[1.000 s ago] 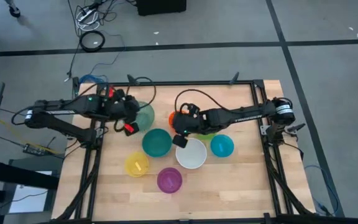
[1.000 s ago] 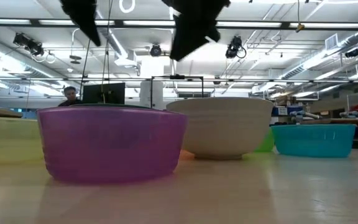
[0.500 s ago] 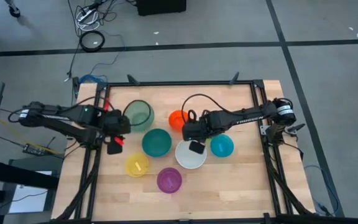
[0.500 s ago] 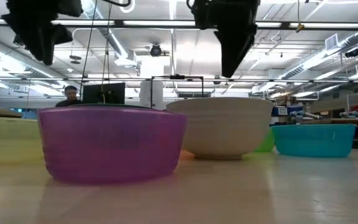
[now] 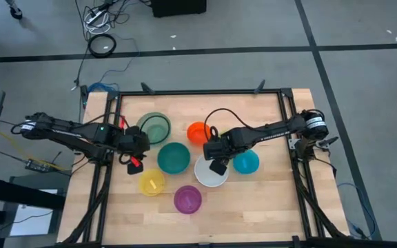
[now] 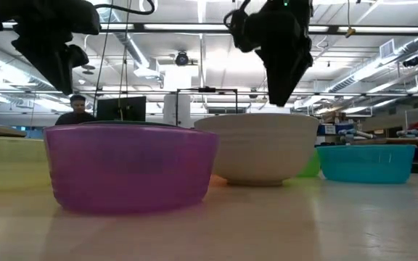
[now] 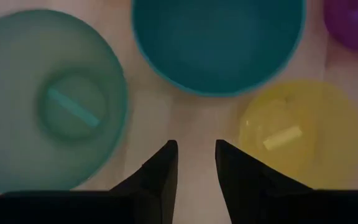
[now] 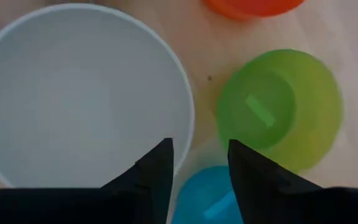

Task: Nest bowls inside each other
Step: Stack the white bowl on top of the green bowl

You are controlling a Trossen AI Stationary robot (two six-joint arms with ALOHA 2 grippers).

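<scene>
All the bowls stand apart, bottoms on the wooden table: sage green point(image 5: 155, 127), orange point(image 5: 198, 132), teal point(image 5: 174, 158), white point(image 5: 209, 175), lime green, blue point(image 5: 247, 162), yellow point(image 5: 151, 182), purple point(image 5: 188, 199). The lime green bowl point(image 8: 278, 109) shows in the right wrist view. My left gripper point(image 7: 196, 149) hangs open over bare table between the sage green point(image 7: 48, 99), teal point(image 7: 219, 43) and yellow point(image 7: 300, 134) bowls. My right gripper point(image 8: 201, 149) is open, pointing down over the gap between the white bowl's rim point(image 8: 188, 118), the lime green bowl and the blue bowl point(image 8: 201, 193). Neither gripper holds anything.
A black frame point(image 5: 198, 92) runs along the table's far edge and sides. Bare wood lies along the near edge and at the far right point(image 5: 267, 117). In the low view a person point(image 6: 71, 112) sits far behind the table.
My left gripper has sunk and gone toward the near edge, from beside the sage green bowl to the gap between it and the yellow bowl. My right gripper has gone toward the table's right and near edges, down a little, and tipped to point more steeply down over the white bowl's rim.
</scene>
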